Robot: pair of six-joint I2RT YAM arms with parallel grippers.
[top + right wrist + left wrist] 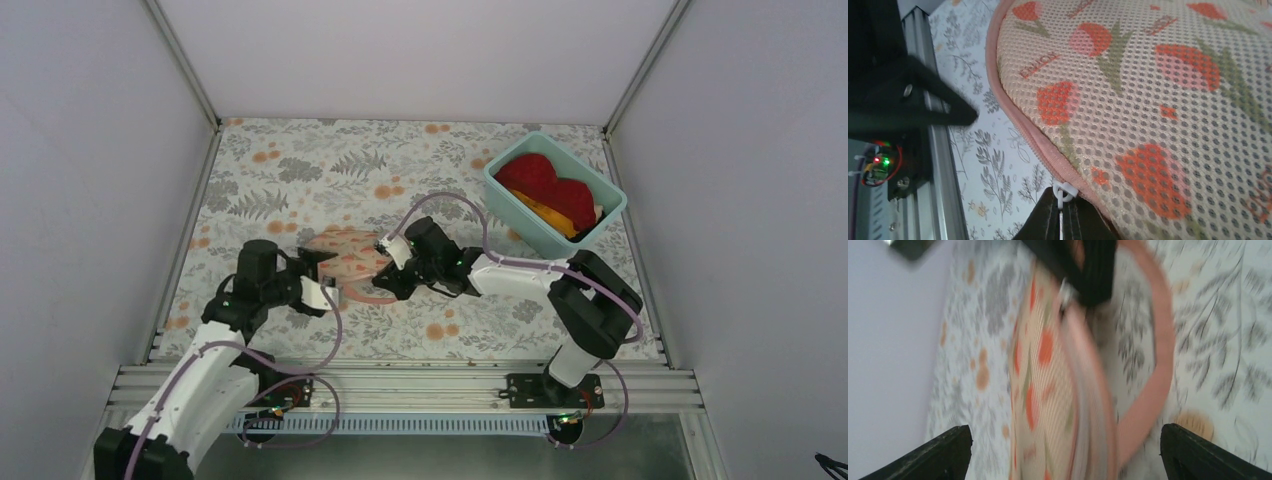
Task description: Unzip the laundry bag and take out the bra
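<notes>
Floral tablecloth holds the laundry bag mid-frame; your right gripper pinches the zipper pull, your left gripper gapes, holding nothing. Unanchored, the bag may drag instead of unzipping.

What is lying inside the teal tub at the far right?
A red cloth fills most of the teal tub, with an orange cloth beside it on the near side. The tub's bottom, and anything under the cloths, is covered and cannot be seen.

The laundry bag is peach-pink mesh printed with red-orange flowers. The bench shows grey ferns and, seemingly, orange blossoms.
</notes>
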